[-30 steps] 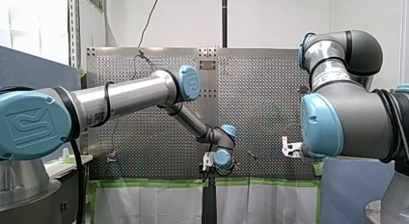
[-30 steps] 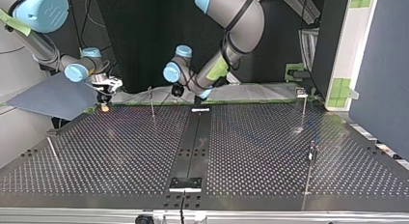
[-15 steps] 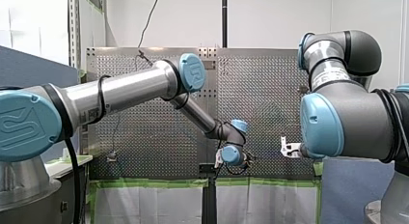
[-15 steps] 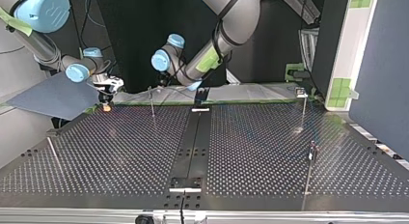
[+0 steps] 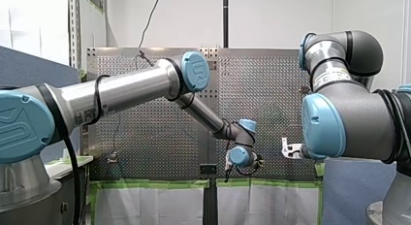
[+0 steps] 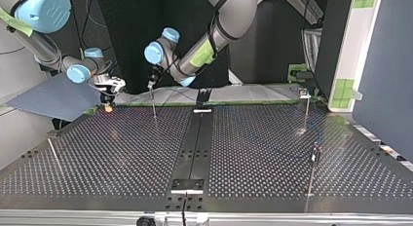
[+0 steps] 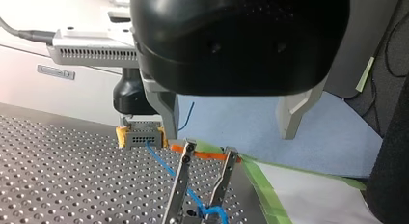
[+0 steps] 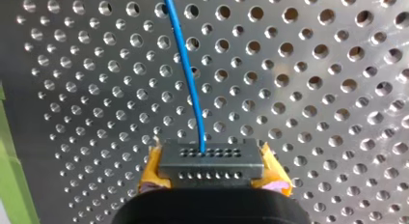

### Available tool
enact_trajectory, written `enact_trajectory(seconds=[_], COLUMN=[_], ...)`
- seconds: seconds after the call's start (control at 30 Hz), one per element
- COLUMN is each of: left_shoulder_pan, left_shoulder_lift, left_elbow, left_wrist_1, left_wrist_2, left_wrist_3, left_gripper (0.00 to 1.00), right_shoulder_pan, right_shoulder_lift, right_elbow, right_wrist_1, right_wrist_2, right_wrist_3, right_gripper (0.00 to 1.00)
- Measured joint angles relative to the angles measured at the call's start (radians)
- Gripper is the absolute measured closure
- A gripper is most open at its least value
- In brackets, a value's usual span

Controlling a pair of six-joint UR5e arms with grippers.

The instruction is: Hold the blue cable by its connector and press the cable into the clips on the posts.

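Front view, arms: our left arm [image 5: 121,91] stretches across the perforated desk [image 5: 145,142]. Its left pincer [image 5: 227,168] is low near the middle, too small to read. Our right arm [image 5: 349,118] fills the view's right and hides that part of the desk.
Top view, pincers: the right pincer [image 6: 107,102] sits at the desk's far edge, at the view's left, beside a grey-blue board [image 6: 48,97]. The left pincer hangs just above a thin post [image 6: 154,106].
Top view, surroundings: two more posts [image 6: 306,111] stand well apart at the view's right.
Left wrist view, left pincer: its metal fingers [image 7: 166,110] are wide apart, holding nothing, and its black body blocks the upper scene.
Left wrist view, cable: the blue cable [image 7: 166,166] runs from the connector [image 7: 140,133] down between the two prongs of the clip [image 7: 182,183] beneath our fingers. Green tape [image 7: 263,183] edges the desk.
Right wrist view, right pincer: its yellow pads [image 8: 150,178] are clamped on the connector, and the cable leads away ahead over the desk's holes.
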Motion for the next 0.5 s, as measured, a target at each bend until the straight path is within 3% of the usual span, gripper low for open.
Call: enact_trajectory(seconds=[0.5], left_shoulder_pan=[-0.01], left_shoulder_lift=[-0.001], left_elbow=[-0.003], left_wrist_1=[0.074], left_wrist_2=[-0.076], left_wrist_3=[-0.02], left_gripper=[0.0], right_shoulder_pan=[-0.001], right_shoulder_lift=[0.0], right_elbow=[0.0], right_wrist_1=[0.003], right_wrist_2=[-0.001], right_wrist_3=[-0.001], right_gripper=[1.0])
